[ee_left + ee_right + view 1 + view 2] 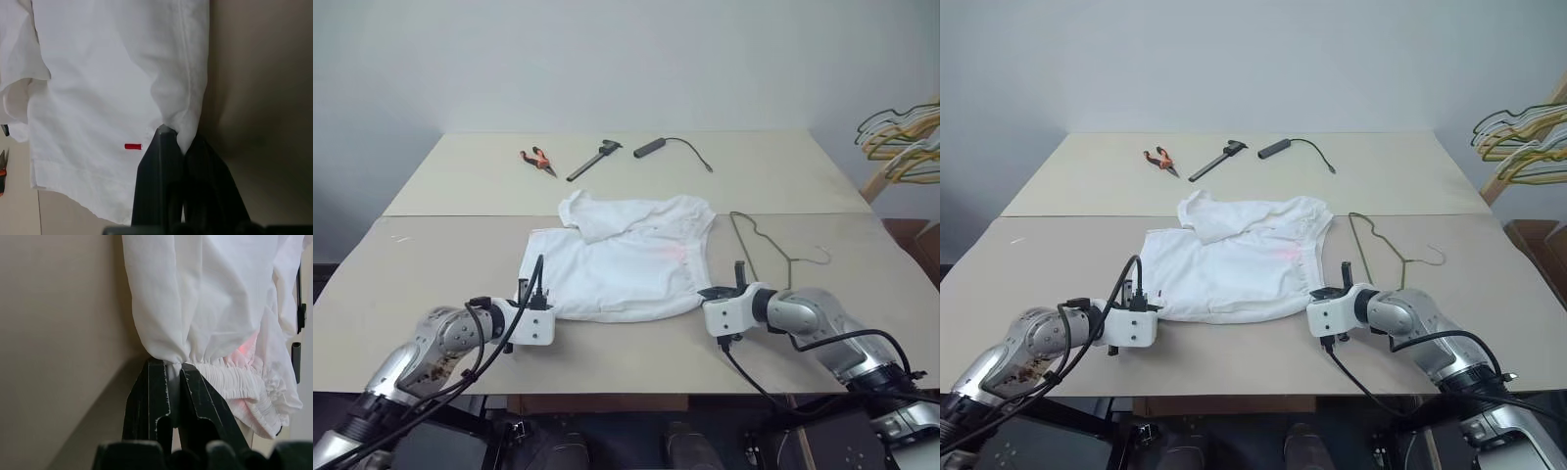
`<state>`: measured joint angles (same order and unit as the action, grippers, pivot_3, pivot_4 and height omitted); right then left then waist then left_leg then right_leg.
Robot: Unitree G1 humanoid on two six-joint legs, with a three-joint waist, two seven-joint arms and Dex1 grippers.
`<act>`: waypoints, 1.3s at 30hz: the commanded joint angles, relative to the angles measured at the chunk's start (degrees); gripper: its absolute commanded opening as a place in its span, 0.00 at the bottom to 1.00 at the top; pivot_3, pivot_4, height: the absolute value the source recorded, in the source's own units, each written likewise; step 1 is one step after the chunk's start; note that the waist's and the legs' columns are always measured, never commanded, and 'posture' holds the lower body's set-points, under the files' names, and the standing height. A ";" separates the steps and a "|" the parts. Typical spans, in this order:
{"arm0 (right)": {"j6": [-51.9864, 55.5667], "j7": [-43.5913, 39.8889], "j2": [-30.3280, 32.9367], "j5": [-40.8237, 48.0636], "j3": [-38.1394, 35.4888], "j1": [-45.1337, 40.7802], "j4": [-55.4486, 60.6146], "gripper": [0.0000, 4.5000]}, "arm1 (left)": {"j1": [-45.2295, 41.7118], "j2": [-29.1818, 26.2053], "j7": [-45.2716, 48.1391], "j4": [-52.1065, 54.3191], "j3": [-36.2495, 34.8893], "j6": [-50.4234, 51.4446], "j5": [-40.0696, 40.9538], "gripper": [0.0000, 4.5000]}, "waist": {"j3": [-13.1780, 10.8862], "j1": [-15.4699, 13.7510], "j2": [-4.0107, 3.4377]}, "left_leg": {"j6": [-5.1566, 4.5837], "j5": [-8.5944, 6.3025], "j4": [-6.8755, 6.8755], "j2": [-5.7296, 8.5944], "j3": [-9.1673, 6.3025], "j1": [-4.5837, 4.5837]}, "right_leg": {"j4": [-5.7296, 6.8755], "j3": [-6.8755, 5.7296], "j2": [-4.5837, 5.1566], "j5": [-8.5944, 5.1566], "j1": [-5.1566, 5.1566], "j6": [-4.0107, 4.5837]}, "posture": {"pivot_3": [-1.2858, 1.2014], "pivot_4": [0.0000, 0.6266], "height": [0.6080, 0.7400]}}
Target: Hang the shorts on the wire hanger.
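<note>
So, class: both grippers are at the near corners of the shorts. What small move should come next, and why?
Probably lift both corners together, just off the table. The left gripper and right gripper are each shut on the near edge of the shorts, which lie flat, while the wire hanger rests beside them, so the cloth must rise first.

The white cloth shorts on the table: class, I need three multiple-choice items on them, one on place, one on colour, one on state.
1. Where does the thin dark wire hanger lie?
A. To the right of the white cloth shorts
B. On top of them
C. To their left

2. What colour is the small tag on the shorts?
A. Blue
B. Red
C. Green

3. How are the left gripper's fingers?
A. Wide open
B. Shut on the shorts' edge
C. Shut on the hanger

Key: 1 A, the hanger rests on bare beige table beside the shorts. 2 B, left wrist view shows it red. 3 B, cloth is pinched between them.
</note>
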<state>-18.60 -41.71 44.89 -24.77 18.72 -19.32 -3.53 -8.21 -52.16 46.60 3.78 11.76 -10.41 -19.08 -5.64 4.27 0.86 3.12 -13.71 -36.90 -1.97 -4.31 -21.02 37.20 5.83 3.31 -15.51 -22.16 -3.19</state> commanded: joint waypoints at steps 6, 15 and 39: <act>-0.41 -10.25 2.65 18.09 -5.90 -4.67 4.81 0.00 | -4.33 -1.18 12.28 2.12 -8.24 -0.55 24.88 0.01 | -0.02 -0.15 0.00 | -0.02 -0.02 0.00 0.01 0.00 -0.08 | -0.06 -0.02 0.06 -0.01 -0.02 -0.01 | 0.50 0.10 1.00; 6.99 31.42 -16.64 4.52 -9.36 -44.85 -34.44 0.00 | -51.26 20.17 -24.95 -34.22 -9.97 4.80 12.50 0.01 | -0.04 0.38 0.13 | -0.30 0.59 -0.10 0.10 -0.10 -0.11 | -0.15 -0.04 -0.03 0.84 -0.02 -0.04 | 0.50 0.06 1.00; -40.87 39.69 -5.68 -7.54 8.78 -30.48 -47.65 0.00 | -14.21 5.28 -8.11 2.69 -4.03 1.77 32.58 0.01 | 1.37 6.01 0.15 | -0.04 0.63 0.46 1.09 0.62 -1.69 | -0.11 -0.16 1.45 0.59 -1.96 -0.62 | 0.51 0.11 1.00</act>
<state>-56.03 2.64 38.50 -35.23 27.23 -50.00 -53.07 -23.67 -44.85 33.54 0.72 10.07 -11.84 9.62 -4.27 10.27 1.01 2.72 -13.29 -36.40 -0.89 -3.70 -22.34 37.07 5.68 4.73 -14.93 -23.73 -3.82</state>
